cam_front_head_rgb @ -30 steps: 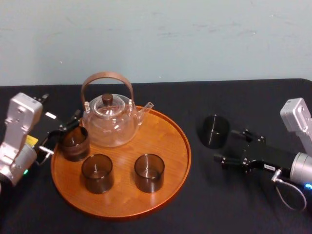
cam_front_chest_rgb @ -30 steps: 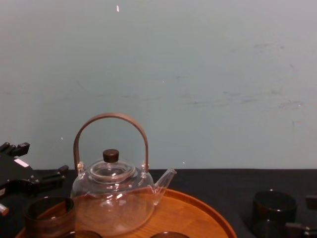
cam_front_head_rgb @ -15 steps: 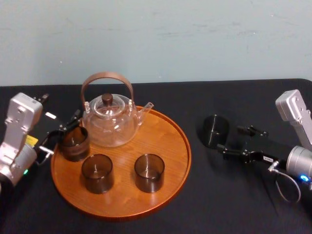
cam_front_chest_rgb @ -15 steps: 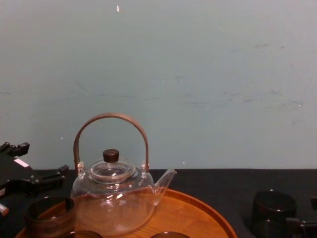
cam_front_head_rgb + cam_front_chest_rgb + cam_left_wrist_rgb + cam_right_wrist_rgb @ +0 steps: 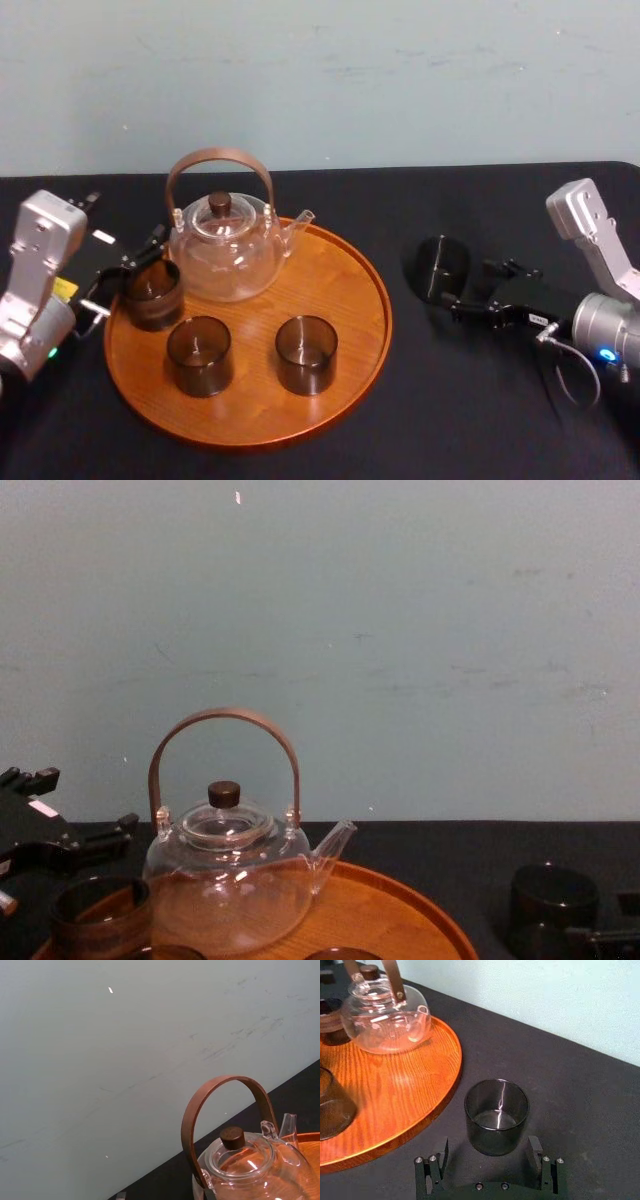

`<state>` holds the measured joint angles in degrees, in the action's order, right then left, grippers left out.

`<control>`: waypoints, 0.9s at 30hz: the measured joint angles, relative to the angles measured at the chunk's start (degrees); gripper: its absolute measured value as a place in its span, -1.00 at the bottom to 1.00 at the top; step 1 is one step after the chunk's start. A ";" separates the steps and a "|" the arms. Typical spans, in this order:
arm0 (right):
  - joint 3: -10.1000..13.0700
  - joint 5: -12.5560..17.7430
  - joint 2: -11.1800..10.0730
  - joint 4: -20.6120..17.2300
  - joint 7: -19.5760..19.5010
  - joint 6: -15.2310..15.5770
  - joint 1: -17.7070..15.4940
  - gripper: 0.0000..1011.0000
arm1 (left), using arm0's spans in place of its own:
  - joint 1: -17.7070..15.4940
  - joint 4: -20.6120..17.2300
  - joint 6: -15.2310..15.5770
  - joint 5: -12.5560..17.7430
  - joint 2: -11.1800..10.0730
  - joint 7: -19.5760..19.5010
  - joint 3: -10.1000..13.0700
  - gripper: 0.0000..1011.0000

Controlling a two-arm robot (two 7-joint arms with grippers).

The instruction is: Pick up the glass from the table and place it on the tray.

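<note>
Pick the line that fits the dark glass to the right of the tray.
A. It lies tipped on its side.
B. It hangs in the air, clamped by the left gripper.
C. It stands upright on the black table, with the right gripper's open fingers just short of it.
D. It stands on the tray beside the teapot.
C: the glass stands upright on the table, off the tray, and the right gripper is open just short of it.

open cloth (image 5: 400,215) between glass (image 5: 441,267) and tray (image 5: 372,300), teapot (image 5: 226,250) and cups (image 5: 199,355) leaving tray's right bare
</note>
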<state>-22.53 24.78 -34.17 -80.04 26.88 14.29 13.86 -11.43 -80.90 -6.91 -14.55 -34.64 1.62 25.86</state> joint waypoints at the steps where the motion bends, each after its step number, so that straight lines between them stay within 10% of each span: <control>1: -0.09 -0.17 0.20 0.36 -0.05 0.08 0.23 0.98 | 0.00 0.00 0.00 0.00 0.00 0.00 0.00 0.98; 27: -2.52 -4.68 5.47 9.51 1.31 -0.12 7.19 0.98 | 0.00 0.00 0.00 0.00 0.00 0.00 0.00 0.98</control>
<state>-25.05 20.10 -28.69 -70.54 28.19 14.17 21.06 -11.43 -80.90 -6.91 -14.55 -34.64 1.62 25.86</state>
